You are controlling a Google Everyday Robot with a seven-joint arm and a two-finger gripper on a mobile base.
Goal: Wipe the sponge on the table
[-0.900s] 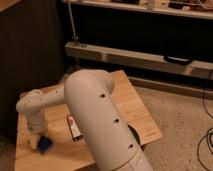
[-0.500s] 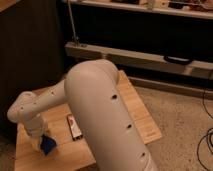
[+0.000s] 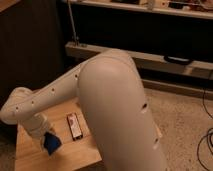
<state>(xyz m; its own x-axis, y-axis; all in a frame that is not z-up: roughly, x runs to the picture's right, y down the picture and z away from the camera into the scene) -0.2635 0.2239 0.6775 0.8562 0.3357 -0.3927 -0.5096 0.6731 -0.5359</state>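
The sponge (image 3: 51, 143), a small dark blue block, is held above the low light-brown wooden table (image 3: 70, 154) near its left front part. My gripper (image 3: 44, 137) reaches down at the end of the white arm and meets the sponge from above and the left. The large white arm covers the right half of the table.
A flat white-and-red rectangular object (image 3: 75, 126) lies on the table just right of the sponge. A long grey shelf (image 3: 170, 57) runs behind. Dark wall panels stand at the left. Speckled floor and cables (image 3: 205, 135) lie at the right.
The arm has swung further across the view and the gripper with the sponge has risen higher above the table.
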